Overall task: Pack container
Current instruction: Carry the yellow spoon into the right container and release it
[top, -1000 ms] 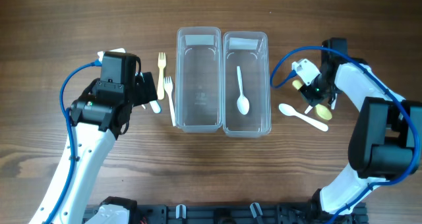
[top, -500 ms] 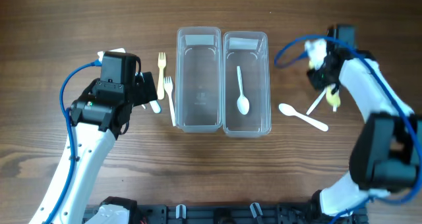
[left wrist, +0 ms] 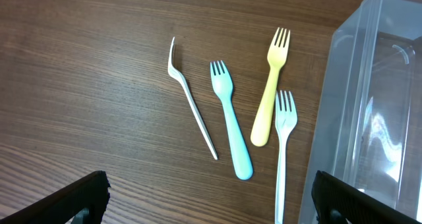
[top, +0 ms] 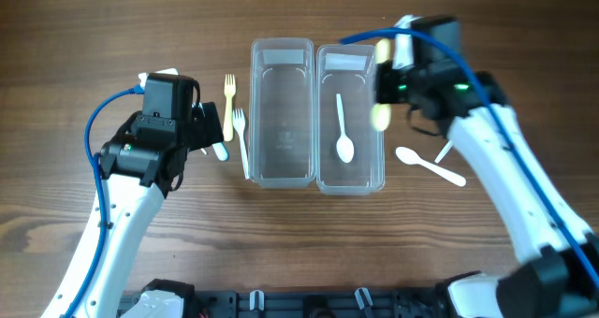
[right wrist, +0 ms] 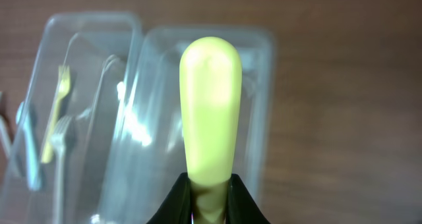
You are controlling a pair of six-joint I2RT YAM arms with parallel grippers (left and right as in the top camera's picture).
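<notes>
Two clear containers stand side by side: the left one point(top: 281, 112) holds nothing, the right one point(top: 350, 118) holds a white spoon point(top: 343, 131). My right gripper point(top: 391, 86) is shut on a yellow spoon point(right wrist: 210, 112) and holds it over the right container's right wall point(right wrist: 198, 39). Several forks lie left of the containers: a yellow one point(left wrist: 269, 95), a white one point(left wrist: 283, 151), a blue one point(left wrist: 231, 128) and another white one point(left wrist: 191, 105). My left gripper point(left wrist: 204, 204) is open above the table near the forks.
A white spoon point(top: 429, 166) and another pale utensil point(top: 445, 150) lie on the wooden table right of the containers. The left arm point(top: 150, 140) stands left of the forks.
My right gripper has lifted the yellow spoon from the table at the right and carried it left, over the right container. The left arm has not moved.
</notes>
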